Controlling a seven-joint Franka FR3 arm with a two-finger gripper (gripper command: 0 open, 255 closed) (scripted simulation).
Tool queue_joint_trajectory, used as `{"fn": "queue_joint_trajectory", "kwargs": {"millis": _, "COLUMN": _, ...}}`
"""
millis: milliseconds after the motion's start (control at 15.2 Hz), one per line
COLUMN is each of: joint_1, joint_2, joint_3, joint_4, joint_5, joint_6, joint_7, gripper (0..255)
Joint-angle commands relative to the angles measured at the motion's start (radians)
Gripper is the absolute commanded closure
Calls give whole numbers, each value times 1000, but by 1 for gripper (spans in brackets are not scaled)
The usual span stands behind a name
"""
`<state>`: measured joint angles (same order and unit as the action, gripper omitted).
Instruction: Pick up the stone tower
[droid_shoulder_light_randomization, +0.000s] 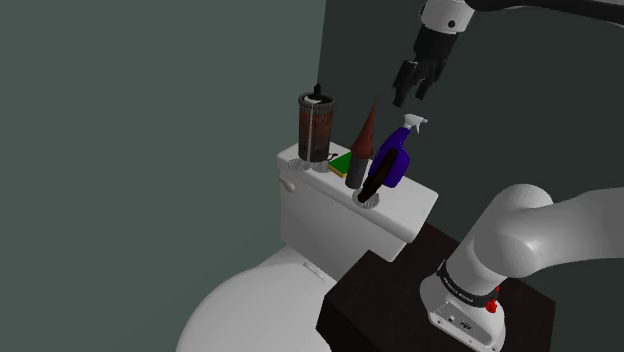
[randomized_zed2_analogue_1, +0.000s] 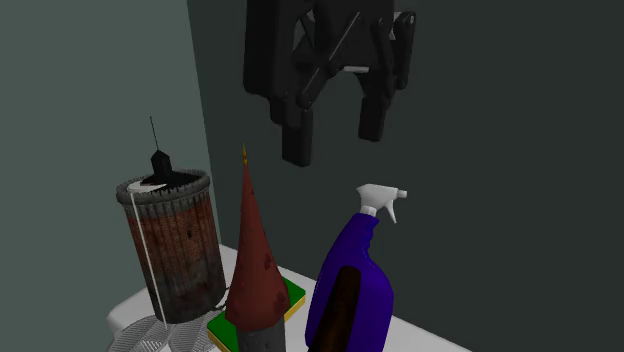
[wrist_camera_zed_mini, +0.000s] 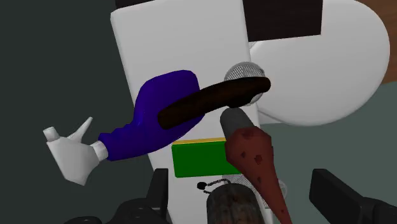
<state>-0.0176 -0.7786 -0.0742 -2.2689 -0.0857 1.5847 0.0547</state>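
Round brown tower (droid_shoulder_light_randomization: 315, 128) stands untouched; claw (droid_shoulder_light_randomization: 412, 95) hangs higher up, wide open, empty.

Bathroom: white toilet (droid_shoulder_light_randomization: 262, 300), cistern (droid_shoulder_light_randomization: 340, 215)

Stone tower (randomized_zed2_analogue_1: 256, 272), red cone roof, upright on tank (droid_shoulder_light_randomization: 403, 218).

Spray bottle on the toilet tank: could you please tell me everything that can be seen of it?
The spray bottle has a deep-blue body that narrows to a neck, topped by a white trigger nozzle. It looks like plastic. It stands upright on the white tank lid, toward the end nearer the stand. A dark brown rod rises just beside it; whether they touch cannot be told. The open claw hangs above it, apart from it.
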Motion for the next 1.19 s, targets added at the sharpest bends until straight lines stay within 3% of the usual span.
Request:
{"fn": "queue_joint_trajectory", "kwargs": {"millis": 0, "joint_1": 0, "joint_2": 0, "joint_3": 0, "joint_4": 0, "joint_5": 0, "joint_6": 0, "joint_7": 0, "gripper": 0}}
{"fn": "queue_joint_trajectory", "kwargs": {"millis": 330, "joint_1": -39, "joint_2": 498, "joint_3": 75, "joint_4": 330, "joint_5": 63, "joint_6": -309, "joint_7": 254, "gripper": 0}}
{"fn": "queue_joint_trajectory", "kwargs": {"millis": 726, "joint_1": -67, "joint_2": 1008, "joint_3": 61, "joint_4": 631, "joint_5": 209, "joint_6": -641, "joint_7": 549, "gripper": 0}}
{"fn": "queue_joint_trajectory", "kwargs": {"millis": 1122, "joint_1": -65, "joint_2": 1021, "joint_3": 61, "joint_4": 568, "joint_5": 204, "joint_6": -565, "joint_7": 539, "gripper": 0}}
